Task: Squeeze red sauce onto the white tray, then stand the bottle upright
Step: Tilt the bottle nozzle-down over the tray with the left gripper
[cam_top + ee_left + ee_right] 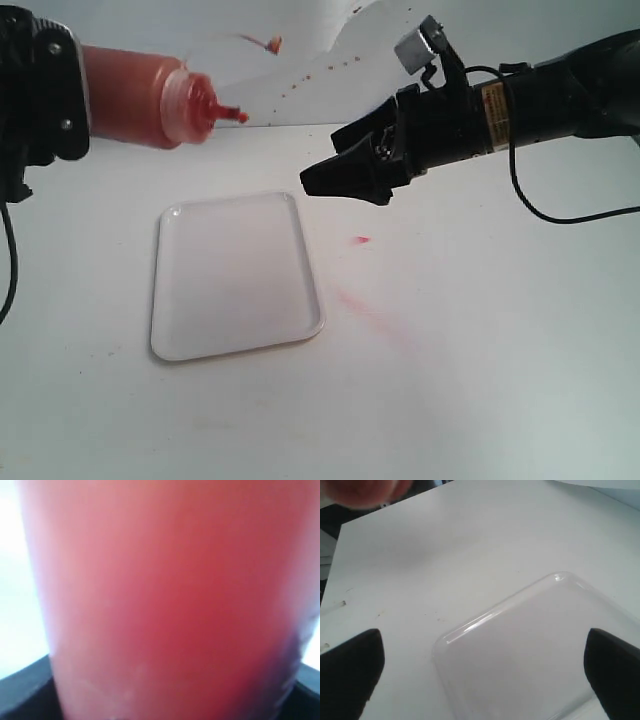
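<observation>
The bottle [135, 95], full of dark red sauce, lies nearly level in the air at the upper left, above the table. Its red-stained nozzle [232, 115] points right, just beyond the far edge of the white tray [235, 275]. My left gripper [55, 95] is shut on the bottle's base, and the bottle's red body [170, 595] fills the left wrist view. My right gripper [335, 182] hangs open over the tray's far right corner, holding nothing. Its fingers [350, 672] stand wide apart above the tray [520, 645], which shows no red drops.
A small red spot [361, 240] and a faint pink smear [375, 318] mark the table right of the tray. Red splatters [272, 43] dot the white backdrop. A black cable [560, 215] loops under the right arm.
</observation>
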{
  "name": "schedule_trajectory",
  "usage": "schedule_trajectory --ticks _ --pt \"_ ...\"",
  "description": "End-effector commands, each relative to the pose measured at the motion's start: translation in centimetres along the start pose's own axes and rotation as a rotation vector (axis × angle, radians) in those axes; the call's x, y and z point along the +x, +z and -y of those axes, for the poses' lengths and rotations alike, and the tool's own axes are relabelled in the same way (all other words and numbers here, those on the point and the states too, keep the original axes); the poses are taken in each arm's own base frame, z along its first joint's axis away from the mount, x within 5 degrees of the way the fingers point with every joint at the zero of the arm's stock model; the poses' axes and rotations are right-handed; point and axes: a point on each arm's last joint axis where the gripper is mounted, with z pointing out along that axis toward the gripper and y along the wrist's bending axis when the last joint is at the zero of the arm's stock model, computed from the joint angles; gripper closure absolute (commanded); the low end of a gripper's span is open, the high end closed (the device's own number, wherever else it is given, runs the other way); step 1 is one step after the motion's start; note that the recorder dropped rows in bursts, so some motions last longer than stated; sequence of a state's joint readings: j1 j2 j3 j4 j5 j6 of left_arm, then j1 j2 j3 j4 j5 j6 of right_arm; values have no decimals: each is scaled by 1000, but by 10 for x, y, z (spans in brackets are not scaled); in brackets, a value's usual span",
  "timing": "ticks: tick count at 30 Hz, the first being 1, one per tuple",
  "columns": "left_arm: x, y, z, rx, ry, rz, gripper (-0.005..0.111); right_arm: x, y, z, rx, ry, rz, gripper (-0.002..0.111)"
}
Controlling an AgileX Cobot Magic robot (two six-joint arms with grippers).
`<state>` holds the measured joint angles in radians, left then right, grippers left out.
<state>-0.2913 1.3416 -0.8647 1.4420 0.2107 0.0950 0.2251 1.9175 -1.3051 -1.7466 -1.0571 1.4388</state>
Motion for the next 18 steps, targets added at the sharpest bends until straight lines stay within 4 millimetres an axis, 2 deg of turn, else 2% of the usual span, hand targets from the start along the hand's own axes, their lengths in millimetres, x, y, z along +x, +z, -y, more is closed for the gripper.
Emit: schedule_trajectory --ticks 1,4,18 --pt "-10 -7 -10 -59 243 -21 107 0 -3 -2 -24 0 8 3" --pt "-16 -9 -13 -99 378 -19 107 0 -3 -2 -24 0 8 3" --pt "-18 -11 -15 -107 744 -82 107 -4 -3 -6 -63 20 52 3"
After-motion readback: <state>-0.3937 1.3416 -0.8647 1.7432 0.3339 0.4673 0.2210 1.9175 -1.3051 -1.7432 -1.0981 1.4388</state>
